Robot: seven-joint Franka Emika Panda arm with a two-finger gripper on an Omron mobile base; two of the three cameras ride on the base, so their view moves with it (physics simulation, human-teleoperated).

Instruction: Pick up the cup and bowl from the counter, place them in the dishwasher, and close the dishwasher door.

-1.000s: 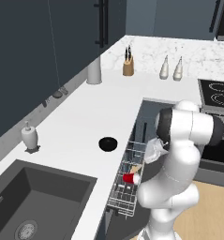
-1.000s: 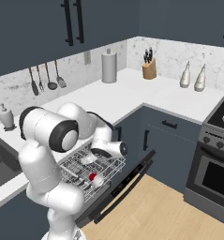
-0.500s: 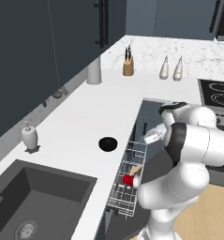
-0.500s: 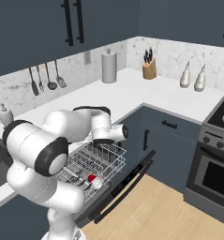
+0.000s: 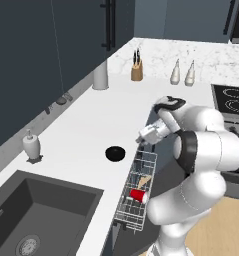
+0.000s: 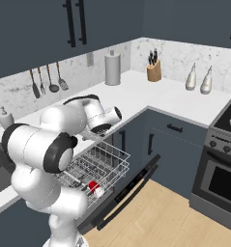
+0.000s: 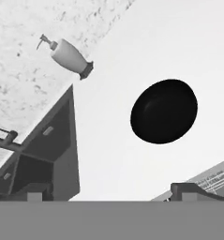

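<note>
Pincer [image 5: 142, 140] open, empty, hanging above the worktop [image 5: 96, 125] edge, just beside the pulled-out rack [image 5: 137, 192] and near the bowl [image 5: 115, 153]. Bowl upright on the worktop, between the sink [image 5: 36, 212] and the rack, apart from the pincer; seen from the hand as a black round [image 7: 164, 111] on bare white. Cup [image 5: 138, 195] lying on its side in the rack, red with a pale mouth; from the right base view also down in the wire basket [image 6: 93, 186]. Dishwasher door [image 6: 126, 192] dropped open, rack [image 6: 95, 164] drawn out over it. Soap bottle [image 5: 31, 146] standing at the wall behind the sink, well apart from the bowl; in the hand view tilted with the camera's roll [image 7: 69, 56], beside the sink corner [image 7: 52, 154]. Knife block [image 5: 137, 70] and two pale bottles [image 5: 183, 74] far along the back wall, paper roll [image 5: 100, 76] near the corner. Hob [image 5: 230, 100] at the right. Utensils [image 6: 48, 82] hanging on the wall in the right base view. Oven [image 6: 218, 181] under the hob.
</note>
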